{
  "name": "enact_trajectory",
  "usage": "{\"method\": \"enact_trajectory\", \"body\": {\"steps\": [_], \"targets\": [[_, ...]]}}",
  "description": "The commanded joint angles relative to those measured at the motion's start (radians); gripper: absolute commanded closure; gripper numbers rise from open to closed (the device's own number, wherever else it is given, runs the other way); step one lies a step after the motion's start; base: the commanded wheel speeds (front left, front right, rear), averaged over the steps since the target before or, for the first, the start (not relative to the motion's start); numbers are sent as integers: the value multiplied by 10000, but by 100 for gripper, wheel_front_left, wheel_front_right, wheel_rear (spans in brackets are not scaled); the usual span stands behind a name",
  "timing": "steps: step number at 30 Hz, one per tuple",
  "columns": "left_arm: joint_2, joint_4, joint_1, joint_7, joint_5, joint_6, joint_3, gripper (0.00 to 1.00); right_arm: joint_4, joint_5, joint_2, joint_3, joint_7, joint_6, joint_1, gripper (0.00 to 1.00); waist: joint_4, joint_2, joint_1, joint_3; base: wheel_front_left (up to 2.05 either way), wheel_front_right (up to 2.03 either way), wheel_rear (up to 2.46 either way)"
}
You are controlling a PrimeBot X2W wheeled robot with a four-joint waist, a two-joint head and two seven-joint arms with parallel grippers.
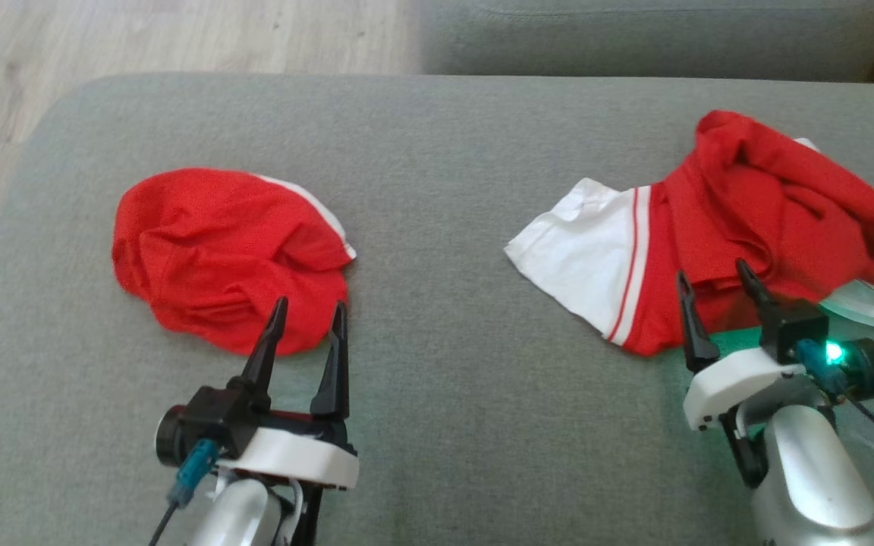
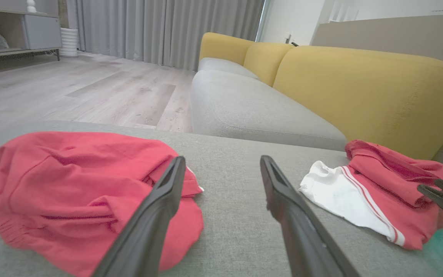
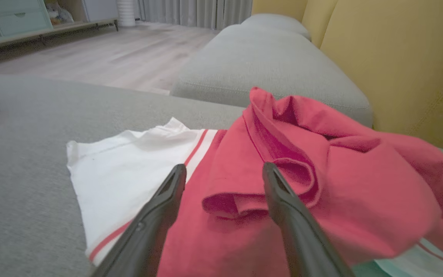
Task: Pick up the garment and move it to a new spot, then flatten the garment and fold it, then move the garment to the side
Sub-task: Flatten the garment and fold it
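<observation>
On your left, the crumpled red garment (image 1: pixel 228 258) lies on the grey cushion (image 1: pixel 437 425). Your left gripper (image 1: pixel 311 303) sits at its near edge, fingers spread wide and holding nothing. Bare cushion separates it from the red and white garment (image 1: pixel 771 212), bunched on the right with its white panel lying toward the middle. Your right gripper (image 1: pixel 712 270) is over that garment's near edge, spread just as wide and empty. Wooden floor (image 1: pixel 141 34) lies beyond the cushion, with a grey sofa seat (image 1: pixel 634 34) behind.
</observation>
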Motion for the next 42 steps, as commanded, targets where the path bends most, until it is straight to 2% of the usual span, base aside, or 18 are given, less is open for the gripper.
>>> {"method": "enact_trajectory", "body": {"steps": [1, 5, 6, 8, 14, 19, 23, 27, 33, 34, 35, 39, 42], "targets": [[-23, -262, -525, -95, 79, -44, 425, 0, -35, -240, -52, 61, 30, -7, -345, 0, 132, -1, -1, 101, 0, 0, 0], [-91, -185, -585, -95, 143, -131, 549, 0, 757, -775, -52, -528, 105, -7, -802, 0, 272, -1, -1, 182, 0, 0, 0], [-105, -172, -583, -95, 159, -147, 581, 0, 909, -832, -52, -626, 74, -7, -893, 24, 283, -1, -1, 194, 0, 0, 0], [-128, -159, -564, -95, 198, -165, 656, 0, 1110, -818, -52, -812, -99, -7, -1058, 100, 259, -1, -1, 207, 0, 0, 0], [-175, -74, -473, -95, 286, -224, 875, 0, 1355, -534, -52, -873, -521, -7, -1175, 100, -241, -1, -1, 78, 0, 0, 0], [-224, -51, -404, -95, 324, -272, 1041, 0, 507, 25, -52, -1249, -669, -7, -752, 100, -940, -1, -1, -226, 0, 0, 0], [-285, -77, -246, -95, 287, -298, 1199, 0, -656, 189, -52, -2143, -686, -7, -20, 100, -1619, -1, -1, -445, 0, 0, 0], [-358, -71, -135, -95, 288, -351, 1214, 0, -1566, -186, -52, -3420, -502, -7, 712, 100, -2134, -1, -1, -603, 0, 0, 0], [-424, -35, -125, -95, 300, -384, 1190, 0, -2001, -644, -52, -4849, 184, -7, 1183, 100, -2426, -1, -1, -698, 0, 0, 0], [-433, -22, -127, -95, 298, -387, 1193, 0, -2003, -735, -52, -5042, 298, -7, 1212, 17, -2450, -1, -1, -705, 0, 0, 0], [-440, -6, -131, -95, 297, -394, 1194, 0, -1964, -712, -52, -5120, 363, -7, 1202, 0, -2462, -1, -1, -710, 0, 0, 0], [-459, 64, -127, -95, 314, -447, 1208, 0, -2070, -592, -52, -4842, -55, -7, 1072, 0, -2442, -1, -1, -735, 0, 0, 0], [-469, 102, -138, -95, 331, -480, 1221, 0, -2243, -57, -52, -4034, -434, -7, 960, 0, -2336, -1, -1, -767, 0, 0, 0]]}}
